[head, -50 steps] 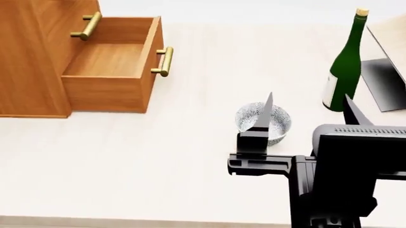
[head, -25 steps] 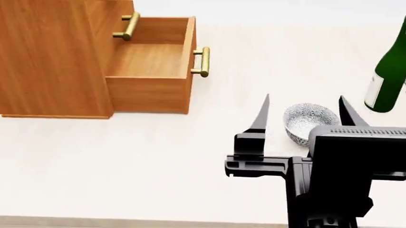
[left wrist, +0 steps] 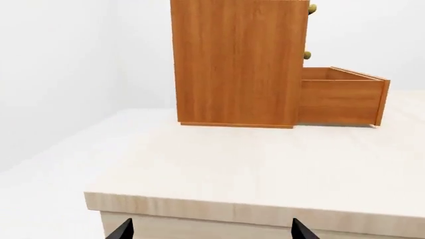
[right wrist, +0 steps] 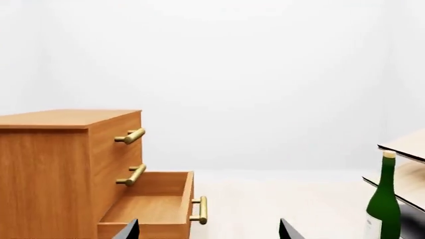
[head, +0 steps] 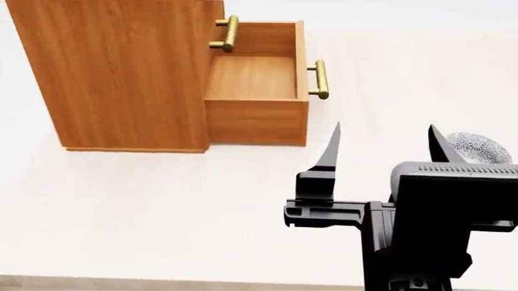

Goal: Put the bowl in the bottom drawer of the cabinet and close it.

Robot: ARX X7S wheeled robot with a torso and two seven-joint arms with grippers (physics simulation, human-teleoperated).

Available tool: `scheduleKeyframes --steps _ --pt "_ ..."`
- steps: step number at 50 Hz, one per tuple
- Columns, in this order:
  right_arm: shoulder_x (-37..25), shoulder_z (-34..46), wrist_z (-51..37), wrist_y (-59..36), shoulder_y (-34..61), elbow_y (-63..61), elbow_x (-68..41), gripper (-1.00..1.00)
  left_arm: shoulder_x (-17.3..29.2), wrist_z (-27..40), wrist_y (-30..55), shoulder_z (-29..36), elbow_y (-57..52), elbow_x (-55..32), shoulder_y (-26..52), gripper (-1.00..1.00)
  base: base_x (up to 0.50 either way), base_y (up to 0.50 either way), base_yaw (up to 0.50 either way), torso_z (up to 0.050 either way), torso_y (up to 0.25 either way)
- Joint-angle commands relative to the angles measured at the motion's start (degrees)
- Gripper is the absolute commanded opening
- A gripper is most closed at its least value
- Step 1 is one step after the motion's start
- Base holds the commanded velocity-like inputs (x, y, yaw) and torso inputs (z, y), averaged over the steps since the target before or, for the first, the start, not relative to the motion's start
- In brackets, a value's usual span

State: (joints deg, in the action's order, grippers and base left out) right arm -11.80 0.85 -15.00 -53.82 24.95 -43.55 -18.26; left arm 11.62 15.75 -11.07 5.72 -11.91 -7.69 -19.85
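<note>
No text, label or number can be read anywhere.

Our left-wrist look at the cabinet (left wrist: 236,62) on the desk (left wrist: 252,169)

We see its plain side, the bottom drawer (left wrist: 342,95) pulled out, and our left hand (left wrist: 209,230) spread wide near the desk's edge.
</note>
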Motion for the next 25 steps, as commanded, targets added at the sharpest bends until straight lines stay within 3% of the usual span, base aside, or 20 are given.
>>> scheduleKeyframes --steps 1,21,25 --pt "-0.03 0.08 -0.3 0.26 -0.33 0.1 -0.51 1.0 0.3 0.42 0.07 0.35 -0.08 -0.18 0.04 1.0 0.0 0.38 0.0 0.0 0.0" --pt "-0.3 0.44 -0.73 0.92 -0.81 0.32 -1.11 1.0 0.88 1.16 -0.03 0.84 -0.33 -0.35 -0.1 1.0 0.0 0.38 0.0 0.0 0.0" --pt "1.02 -2.1 -1.41 0.36 -0.59 0.41 -2.57 1.0 1.01 1.42 -0.15 0.98 -0.56 -0.04 -0.32 1.0 0.0 0.0 0.0 0.0 0.0"
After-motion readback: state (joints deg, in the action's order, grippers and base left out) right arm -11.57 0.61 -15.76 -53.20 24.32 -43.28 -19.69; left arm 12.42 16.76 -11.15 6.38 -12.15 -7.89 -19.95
